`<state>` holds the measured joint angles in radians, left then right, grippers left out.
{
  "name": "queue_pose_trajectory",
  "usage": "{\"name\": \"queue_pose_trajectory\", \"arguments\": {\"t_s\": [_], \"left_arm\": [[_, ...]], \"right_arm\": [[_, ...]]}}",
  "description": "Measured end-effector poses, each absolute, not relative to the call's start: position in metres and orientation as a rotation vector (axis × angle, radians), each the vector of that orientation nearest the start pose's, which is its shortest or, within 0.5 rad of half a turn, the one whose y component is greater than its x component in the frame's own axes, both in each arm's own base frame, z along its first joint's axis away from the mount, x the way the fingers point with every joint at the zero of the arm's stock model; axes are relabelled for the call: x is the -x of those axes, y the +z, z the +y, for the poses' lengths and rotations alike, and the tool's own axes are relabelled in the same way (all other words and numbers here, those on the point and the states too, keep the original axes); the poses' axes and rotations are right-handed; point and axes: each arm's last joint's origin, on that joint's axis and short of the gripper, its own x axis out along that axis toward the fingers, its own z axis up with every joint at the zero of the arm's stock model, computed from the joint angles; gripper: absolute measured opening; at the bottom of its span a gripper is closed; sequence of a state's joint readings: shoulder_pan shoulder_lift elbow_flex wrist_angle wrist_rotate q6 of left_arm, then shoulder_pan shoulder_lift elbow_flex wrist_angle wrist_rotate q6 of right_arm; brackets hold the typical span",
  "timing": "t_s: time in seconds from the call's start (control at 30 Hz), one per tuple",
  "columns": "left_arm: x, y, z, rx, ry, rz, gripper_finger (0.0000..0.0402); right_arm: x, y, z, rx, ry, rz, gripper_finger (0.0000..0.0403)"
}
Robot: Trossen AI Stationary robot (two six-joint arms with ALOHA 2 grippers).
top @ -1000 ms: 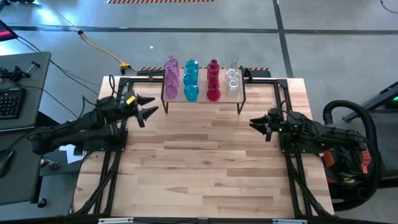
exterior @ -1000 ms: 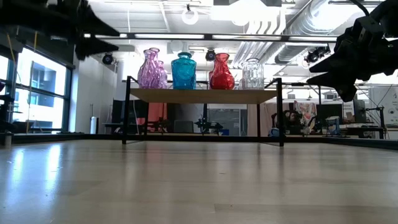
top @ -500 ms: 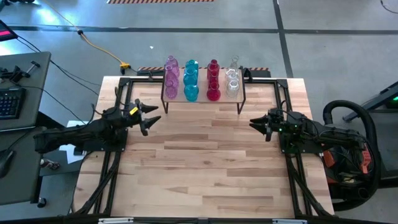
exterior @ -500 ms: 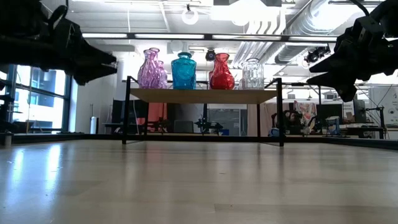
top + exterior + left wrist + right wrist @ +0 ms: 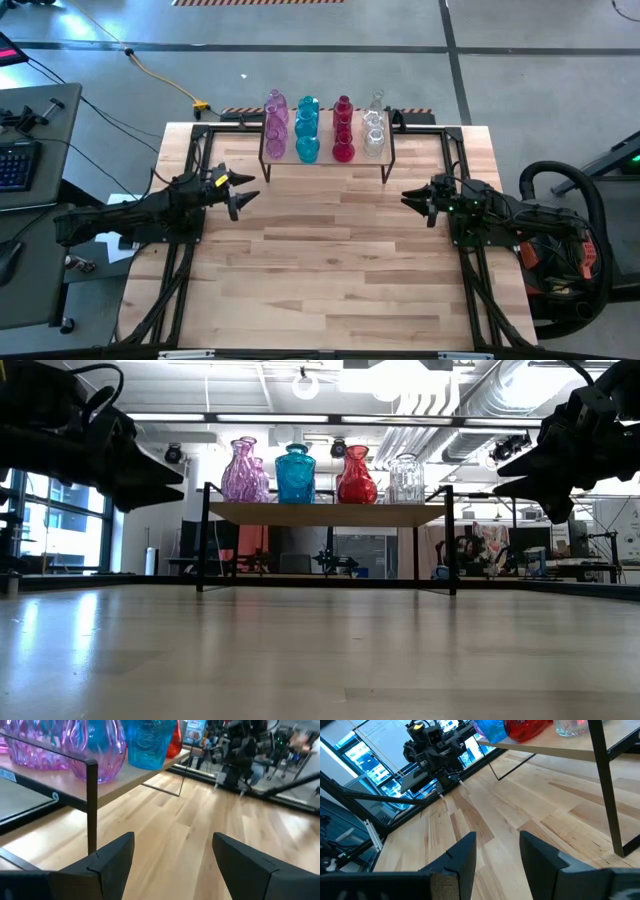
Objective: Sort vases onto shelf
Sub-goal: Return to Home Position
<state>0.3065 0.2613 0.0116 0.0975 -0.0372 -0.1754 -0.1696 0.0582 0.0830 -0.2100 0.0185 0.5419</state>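
Note:
The shelf (image 5: 326, 160) stands at the table's far edge on thin black legs, its light wood top carrying the vases in four rows by colour: pink (image 5: 275, 124), teal (image 5: 307, 127), red (image 5: 343, 128) and clear (image 5: 374, 124). The low view shows them upright on the shelf top (image 5: 325, 512). My left gripper (image 5: 240, 190) hovers open near the shelf's left front leg, holding nothing. My right gripper (image 5: 412, 200) hovers open off the shelf's right front corner, also empty. The left wrist view shows pink vases (image 5: 95, 750) and a teal one (image 5: 147, 742) close ahead.
Bare wooden tabletop (image 5: 330, 270) stretches from the shelf to the near edge. Black frame rails run along both table sides (image 5: 180, 290). A desk with a keyboard (image 5: 15, 160) stands left of the table, and cables lie on the floor beyond.
My left gripper has dropped lower, barely shifting across the table, and stays open. The right arm has kept still. The vases and shelf are unmoved.

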Motion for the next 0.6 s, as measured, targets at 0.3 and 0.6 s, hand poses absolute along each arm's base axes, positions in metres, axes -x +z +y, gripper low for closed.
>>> {"name": "queue_pose_trajectory", "arguments": {"t_s": [0.3, 0.6], "left_arm": [[-0.1072, 0.1547, 0.035, 0.233, 0.358, 0.114, 0.026], [-0.1072, 0.1547, 0.035, 0.234, 0.358, 0.113, 0.026]], "right_arm": [[-0.0935, 0.1671, -0.0165, -0.553, -0.233, 0.129, 0.0132], [-0.0935, 0.1671, -0.0165, -0.553, -0.233, 0.129, 0.0132]]}}
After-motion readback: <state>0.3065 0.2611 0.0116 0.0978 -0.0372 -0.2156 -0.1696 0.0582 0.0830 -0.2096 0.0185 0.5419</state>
